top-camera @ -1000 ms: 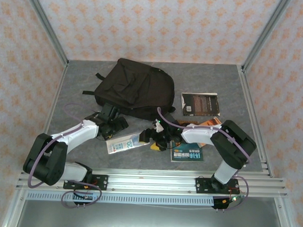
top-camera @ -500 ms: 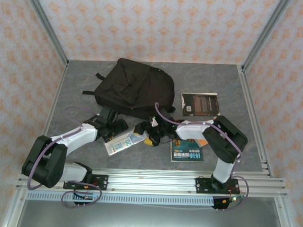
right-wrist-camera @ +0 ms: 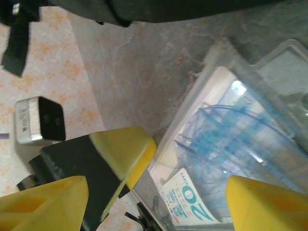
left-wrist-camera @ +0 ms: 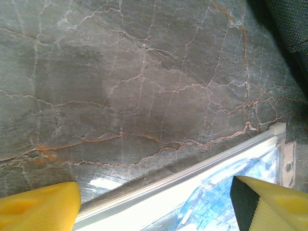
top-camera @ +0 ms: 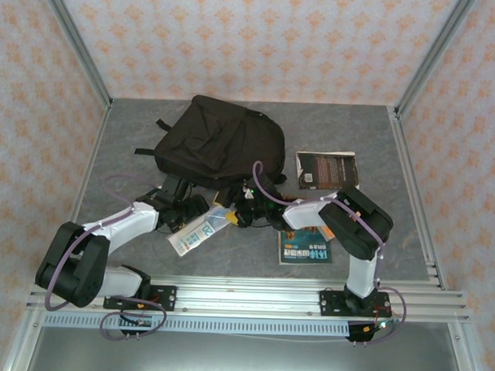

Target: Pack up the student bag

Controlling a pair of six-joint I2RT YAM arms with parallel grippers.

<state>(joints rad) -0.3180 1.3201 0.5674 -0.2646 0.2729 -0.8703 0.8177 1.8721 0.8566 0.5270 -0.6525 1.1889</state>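
A grey, marble-veined table [top-camera: 127,141] boxed in by peach patterned walls [top-camera: 252,39] and bare metal posts [top-camera: 74,41] carries the black backpack [top-camera: 220,144], lying flat toward 12 o'clock from its centre, with a dark book [top-camera: 327,169] at the bag's 3 o'clock. At the bag's 6 o'clock, the left gripper [left-wrist-camera: 154,190] and right gripper [right-wrist-camera: 156,187] both stand wide open, gripping nothing, each straddling an edge of a clear pouch [top-camera: 199,231] of blue drawing tools.
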